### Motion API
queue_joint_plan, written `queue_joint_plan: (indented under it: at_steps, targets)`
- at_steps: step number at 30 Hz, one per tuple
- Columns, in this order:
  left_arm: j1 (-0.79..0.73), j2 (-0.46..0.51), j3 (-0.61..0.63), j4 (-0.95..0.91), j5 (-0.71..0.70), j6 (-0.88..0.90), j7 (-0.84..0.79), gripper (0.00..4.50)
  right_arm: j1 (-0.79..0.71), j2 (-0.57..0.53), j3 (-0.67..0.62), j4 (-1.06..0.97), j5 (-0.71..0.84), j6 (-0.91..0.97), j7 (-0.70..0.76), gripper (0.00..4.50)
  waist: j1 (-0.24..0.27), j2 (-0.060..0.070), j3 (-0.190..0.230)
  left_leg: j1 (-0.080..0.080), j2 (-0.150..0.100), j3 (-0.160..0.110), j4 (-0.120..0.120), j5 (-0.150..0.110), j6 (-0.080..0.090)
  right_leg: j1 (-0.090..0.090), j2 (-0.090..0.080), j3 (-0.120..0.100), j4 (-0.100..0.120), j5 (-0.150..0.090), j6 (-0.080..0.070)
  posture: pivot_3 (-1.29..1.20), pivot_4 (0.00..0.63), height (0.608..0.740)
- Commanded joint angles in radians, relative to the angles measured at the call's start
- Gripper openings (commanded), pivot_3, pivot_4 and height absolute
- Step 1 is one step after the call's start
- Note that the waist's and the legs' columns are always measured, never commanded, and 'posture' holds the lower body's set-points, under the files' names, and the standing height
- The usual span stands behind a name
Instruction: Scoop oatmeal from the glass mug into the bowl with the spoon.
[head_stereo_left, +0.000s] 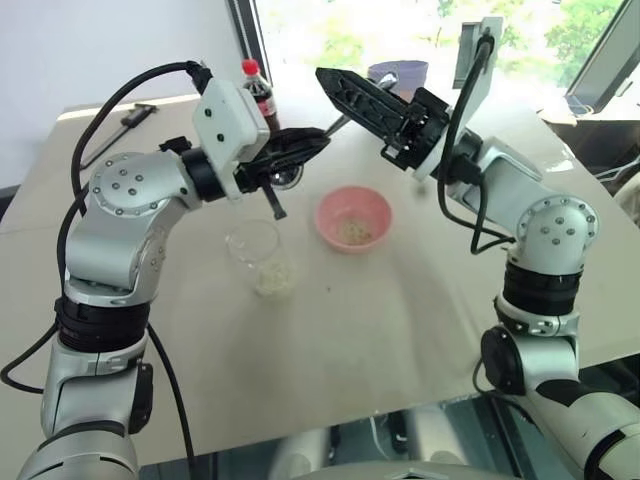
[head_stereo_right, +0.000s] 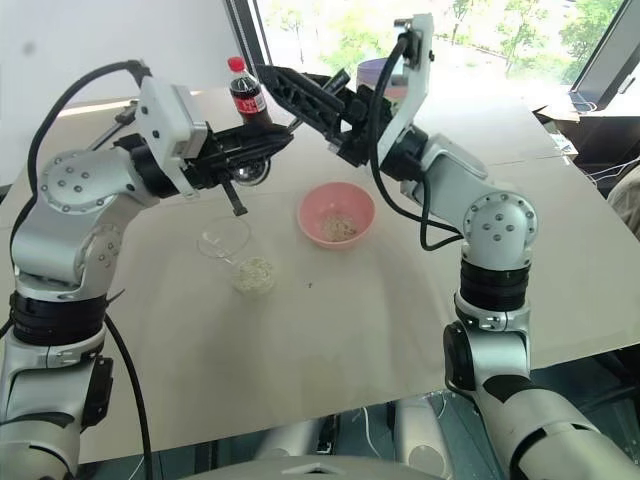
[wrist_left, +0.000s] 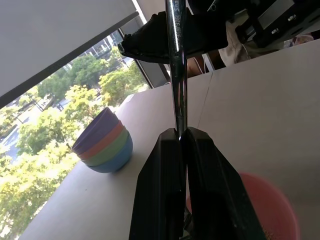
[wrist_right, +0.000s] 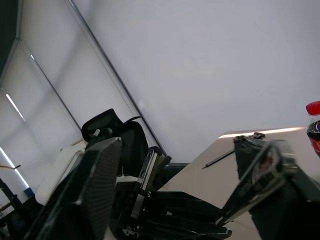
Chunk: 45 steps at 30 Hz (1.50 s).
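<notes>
Beige tabletop (head_stereo_left: 400, 330) is noted at frame centre. Handover of the spoon (wrist_left: 176, 75) is judged in hand: the handle is pinched by the pressed-together left gripper (head_stereo_left: 305, 143), its far end lying between the spread fingers of the right gripper (head_stereo_left: 345, 95). Closure there is next required. Glass mug (head_stereo_left: 256, 255) holds oatmeal (head_stereo_left: 272, 279) below the left gripper; the bowl (head_stereo_left: 352, 218) sits right of the mug.

From the head, we looked forward and down with two side-by-side views that shared the table (head_stereo_left: 400, 330), the pink bowl (head_stereo_left: 352, 218) and both arms. Our left wrist camera sat close behind its closed fingers (wrist_left: 165, 195), facing the window and the stacked bowls (wrist_left: 102, 145). Our right wrist camera faced upward toward the wall, and caught the cola bottle (wrist_right: 314, 125) also seen from the head.
</notes>
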<state>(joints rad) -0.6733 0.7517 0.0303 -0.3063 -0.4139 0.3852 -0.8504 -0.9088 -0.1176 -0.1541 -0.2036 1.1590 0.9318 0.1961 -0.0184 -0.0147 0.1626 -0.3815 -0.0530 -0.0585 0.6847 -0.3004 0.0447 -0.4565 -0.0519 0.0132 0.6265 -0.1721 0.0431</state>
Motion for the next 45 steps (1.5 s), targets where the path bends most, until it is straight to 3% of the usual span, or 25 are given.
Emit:
queue_joint_plan:
  at_steps: [1,5,20,25,33,38,40,45]
  targets:
    - [-0.02,0.004,0.019,-0.041,0.002,0.004,0.012,0.0,-0.013,-0.006,0.003,-0.02,0.007,-0.018,0.023,1.79,0.0,0.0,0.0,0.0,0.0,0.0,0.0,0.0,0.0,0.0,0.0,0.0,0.0,0.0,0.0,0.0,0.15,0.74]
    - [-0.014,0.009,0.035,-0.047,-0.013,0.04,0.022,0.0,-0.013,-0.019,-0.005,-0.012,-0.004,-0.02,0.03,0.06,0.001,0.0,0.0,0.0,0.0,0.0,0.0,0.0,0.0,0.0,0.0,0.0,0.0,0.0,0.0,0.0,0.15,0.74]
    - [-0.001,0.025,0.059,-0.059,-0.033,0.062,0.01,0.0,-0.021,-0.027,-0.006,0.012,-0.039,-0.029,0.031,0.02,-0.001,0.001,0.001,0.0,0.0,0.0,0.0,0.0,0.0,0.0,0.0,0.0,0.0,0.0,0.0,0.0,0.15,0.74]
    - [0.007,0.019,0.074,-0.069,-0.033,0.058,0.025,1.61,-0.028,-0.021,-0.007,0.028,-0.05,-0.034,0.037,0.0,-0.001,0.002,0.001,0.0,0.0,0.0,0.0,0.0,0.0,0.0,0.0,0.0,0.0,0.0,0.0,0.0,0.15,0.74]
    - [0.033,0.024,0.149,-0.113,-0.111,0.1,0.037,1.61,-0.04,-0.023,-0.009,0.06,-0.077,-0.052,0.052,0.0,-0.002,0.002,0.001,0.0,0.0,0.0,0.0,0.0,0.0,0.0,0.0,0.0,0.0,0.0,0.0,0.0,0.15,0.74]
    - [0.091,0.013,0.39,-0.145,-0.293,0.228,0.153,1.61,-0.031,-0.081,-0.037,0.103,-0.133,-0.073,0.061,0.0,-0.003,0.002,0.001,0.0,0.0,0.0,0.0,0.0,0.0,0.0,0.0,0.0,0.0,0.0,0.0,0.0,0.15,0.74]
    - [0.169,0.023,0.466,-0.149,-0.283,0.234,0.18,1.61,-0.026,-0.102,-0.056,0.108,-0.128,-0.066,0.06,0.0,-0.004,0.002,0.001,0.0,0.0,0.0,0.0,0.0,0.0,0.0,0.0,0.0,0.0,0.0,0.0,0.0,0.15,0.74]
    - [0.564,-0.049,0.759,-0.221,-0.256,0.221,0.205,1.61,-0.001,-0.18,-0.123,0.13,-0.117,-0.031,0.039,0.0,-0.021,0.004,0.001,0.001,0.0,0.002,-0.001,0.0,0.0,-0.001,-0.001,0.003,-0.001,0.0,0.0,0.0,0.15,0.74]
